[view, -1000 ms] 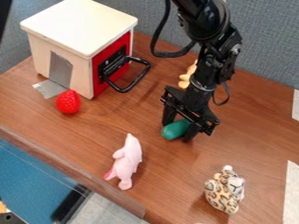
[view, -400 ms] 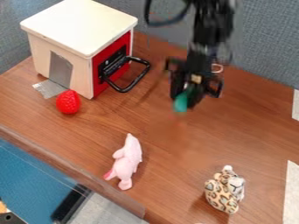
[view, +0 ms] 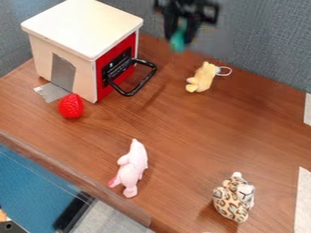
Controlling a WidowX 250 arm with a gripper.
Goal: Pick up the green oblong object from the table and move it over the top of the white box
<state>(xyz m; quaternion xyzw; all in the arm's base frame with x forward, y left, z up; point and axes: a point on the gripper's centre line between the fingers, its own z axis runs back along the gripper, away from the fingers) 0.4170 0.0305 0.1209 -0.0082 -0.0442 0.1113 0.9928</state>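
Note:
High at the top edge hangs my gripper [view: 181, 36], blurred, shut on a teal-green rounded object [view: 177, 40] that pokes out below it. Both are raised above the back of the table. Under them and to the right, a small yellow plush toy [view: 202, 78] with a white loop lies on the wood. A pink plush toy [view: 132, 168] lies near the front edge, and a leopard-spotted plush [view: 234, 198] sits at the front right. The red strawberry [view: 71, 106] rests at the left.
A white box [view: 85, 28] with a red side and a black wire handle [view: 144, 81] stands at the back left of the brown table [view: 182, 127]. Grey fabric panels [view: 267, 41] rise behind. Pale strips lie at the right edge.
My gripper has risen from mid-table toward the top edge, carrying the green object up off the wood. The yellow plush, earlier largely behind the arm, is uncovered.

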